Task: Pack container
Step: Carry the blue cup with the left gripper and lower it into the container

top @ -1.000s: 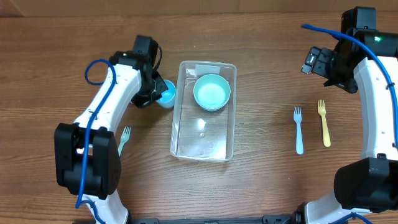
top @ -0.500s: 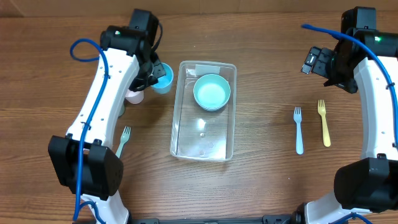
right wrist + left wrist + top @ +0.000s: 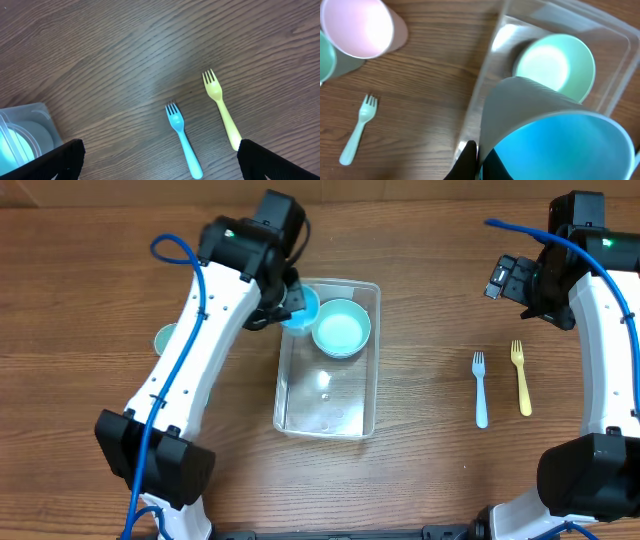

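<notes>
Left gripper [image 3: 286,301] squeezed tight on a round blue plastic cup [image 3: 303,310] — just above the far left corner of the clear rectangular plastic container [image 3: 328,395], by the round teal bowl [image 3: 341,327] inside. Right gripper [image 3: 500,278] spread wide, holding nothing — well right of the container.

The overhead view looks straight down from well above, taking in the whole table [image 3: 430,270], with the container [image 3: 325,395] at the centre and the blue fork [image 3: 480,392] and yellow fork [image 3: 521,380] at right. The left wrist view hangs close over the container's upper left corner, looking steeply down, a blue cup [image 3: 560,145] filling its lower right. The right wrist view looks down from about the same height on both forks, the container's corner at its lower left
</notes>
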Available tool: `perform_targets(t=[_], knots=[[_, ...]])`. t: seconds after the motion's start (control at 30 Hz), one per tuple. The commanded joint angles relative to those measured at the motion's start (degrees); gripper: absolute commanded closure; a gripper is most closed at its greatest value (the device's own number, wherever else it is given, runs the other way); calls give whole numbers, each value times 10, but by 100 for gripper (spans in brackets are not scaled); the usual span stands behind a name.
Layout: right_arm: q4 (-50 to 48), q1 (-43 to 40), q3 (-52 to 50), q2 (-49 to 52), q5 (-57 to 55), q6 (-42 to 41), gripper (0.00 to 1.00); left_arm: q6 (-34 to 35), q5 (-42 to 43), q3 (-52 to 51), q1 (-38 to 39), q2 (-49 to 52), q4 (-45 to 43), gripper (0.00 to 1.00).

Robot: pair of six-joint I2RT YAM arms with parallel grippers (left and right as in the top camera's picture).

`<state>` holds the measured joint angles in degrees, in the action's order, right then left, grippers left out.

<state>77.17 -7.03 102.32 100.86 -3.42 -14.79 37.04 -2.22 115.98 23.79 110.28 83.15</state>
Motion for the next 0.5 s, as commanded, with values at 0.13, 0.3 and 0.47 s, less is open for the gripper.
perform_targets(t=[0.13,0.3,0.47], knots=[[-3,0,12,-13,-4,-2,0,-12,-16,0,53,27,15,93],[-3,0,12,-13,-4,-2,0,-9,-16,-28,55,63,10,94],[-3,0,12,-13,-4,-2,0,-9,-16,-48,55,66,-19,96]])
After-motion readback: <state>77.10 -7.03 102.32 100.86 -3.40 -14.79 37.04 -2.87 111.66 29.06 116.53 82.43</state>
